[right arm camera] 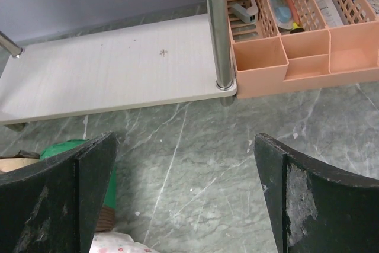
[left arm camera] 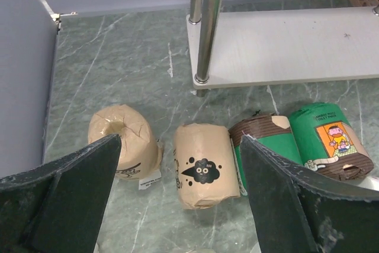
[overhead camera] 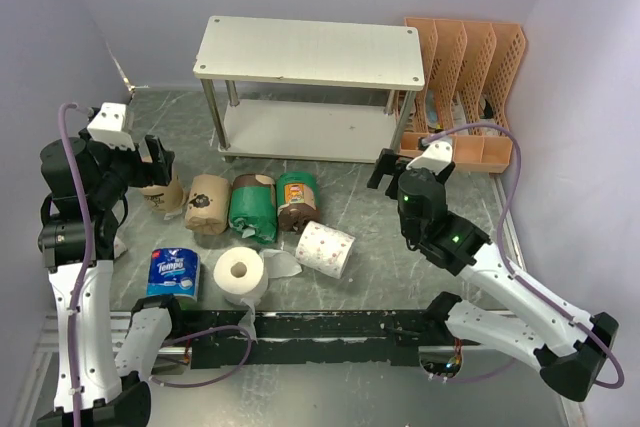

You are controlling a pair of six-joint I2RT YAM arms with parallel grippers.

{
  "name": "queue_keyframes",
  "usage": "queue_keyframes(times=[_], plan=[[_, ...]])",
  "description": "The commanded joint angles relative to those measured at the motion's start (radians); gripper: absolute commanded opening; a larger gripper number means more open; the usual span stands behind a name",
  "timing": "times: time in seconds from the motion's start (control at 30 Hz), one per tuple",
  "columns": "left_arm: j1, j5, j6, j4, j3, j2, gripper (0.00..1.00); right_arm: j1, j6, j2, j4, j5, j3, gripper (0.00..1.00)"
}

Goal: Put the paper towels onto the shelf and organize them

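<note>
The shelf (overhead camera: 310, 52) stands at the back, both off-white boards bare; its lower board shows in the left wrist view (left arm camera: 290, 45) and the right wrist view (right arm camera: 118, 69). Seven paper towel rolls lie in front of it: two tan (overhead camera: 207, 203) (overhead camera: 160, 197), two green (overhead camera: 252, 209) (overhead camera: 297, 200), two white (overhead camera: 325, 247) (overhead camera: 240, 275) and a blue Tempo one (overhead camera: 173, 275). My left gripper (overhead camera: 158, 162) (left arm camera: 180, 140) is open above the tan rolls (left arm camera: 121, 140) (left arm camera: 204, 167), beside the green ones (left arm camera: 266, 146) (left arm camera: 331, 140). My right gripper (overhead camera: 385, 169) (right arm camera: 185, 137) is open and empty over bare floor, right of a green roll (right arm camera: 59, 148).
An orange slotted file rack (overhead camera: 465, 87) (right arm camera: 296, 45) stands against the shelf's right end, with small items in its trays. Grey walls close in the left, back and right. A black rail (overhead camera: 330, 332) runs along the near edge.
</note>
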Motion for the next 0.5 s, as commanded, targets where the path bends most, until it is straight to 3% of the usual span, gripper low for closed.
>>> queue_keyframes(times=[0.0, 0.17, 0.27, 0.33, 0.47], plan=[[0.005, -0.040, 0.011, 0.047, -0.017, -0.011, 0.94, -0.006, 0.033, -0.034, 0.025, 0.050, -0.020, 1.00], [0.012, -0.034, -0.002, 0.065, -0.036, -0.009, 0.94, -0.005, 0.151, -0.015, -0.035, 0.181, -0.016, 1.00], [0.010, -0.059, -0.010, 0.073, -0.039, -0.011, 0.94, -0.006, 0.143, 0.012, -0.073, 0.172, -0.001, 1.00], [0.010, -0.068, -0.010, 0.073, -0.042, -0.012, 0.94, -0.006, 0.107, 0.027, -0.076, 0.103, 0.002, 1.00], [0.011, -0.087, -0.006, 0.075, -0.044, -0.014, 0.94, -0.005, -0.077, 0.054, 0.016, -0.268, -0.022, 0.99]])
